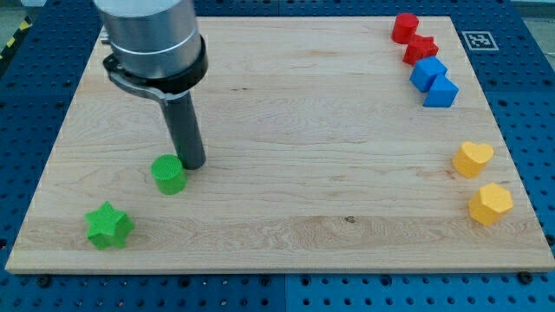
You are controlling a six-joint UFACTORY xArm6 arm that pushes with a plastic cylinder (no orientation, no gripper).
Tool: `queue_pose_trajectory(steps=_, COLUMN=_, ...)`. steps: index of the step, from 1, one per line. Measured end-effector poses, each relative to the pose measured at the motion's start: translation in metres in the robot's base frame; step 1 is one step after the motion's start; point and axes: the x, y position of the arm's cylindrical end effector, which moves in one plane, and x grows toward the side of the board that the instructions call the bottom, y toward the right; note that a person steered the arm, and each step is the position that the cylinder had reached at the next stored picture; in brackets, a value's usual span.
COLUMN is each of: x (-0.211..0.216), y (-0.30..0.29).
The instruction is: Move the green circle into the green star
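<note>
Lying on a blue perforated base (35, 104), a pale wooden tabletop (295, 121) with visible grain fills most of the view. A black-and-white marker tag (476, 40) sits on the blue base, just right of the tabletop's top right corner.

Items on the tabletop:
- green circle (169, 173), lower left, just touching or nearly touching my tip (193, 165), which stands at its upper right.
- green star (109, 226), near the bottom left corner, apart from the green circle, down and to its left.
- two red blocks (404, 28) (421, 48), top right, touching each other; exact shapes hard to make out.
- two blue blocks (427, 73) (440, 91), directly below the red pair, touching each other.
- yellow heart (473, 159) and yellow hexagon-like block (491, 204), right edge, apart from one another.

Arm: there is no hand; a dark rod descends from a grey cylindrical housing (149, 30), which is cut off at the view's top. It holds nothing.

Yellow-black striping (12, 42) shows at the far top left, mostly cut off.
</note>
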Motion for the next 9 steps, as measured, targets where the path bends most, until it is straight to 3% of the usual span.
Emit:
queue_pose_trajectory(steps=4, x=0.005, y=-0.031)
queue_pose_trajectory(steps=9, x=0.056, y=-0.031)
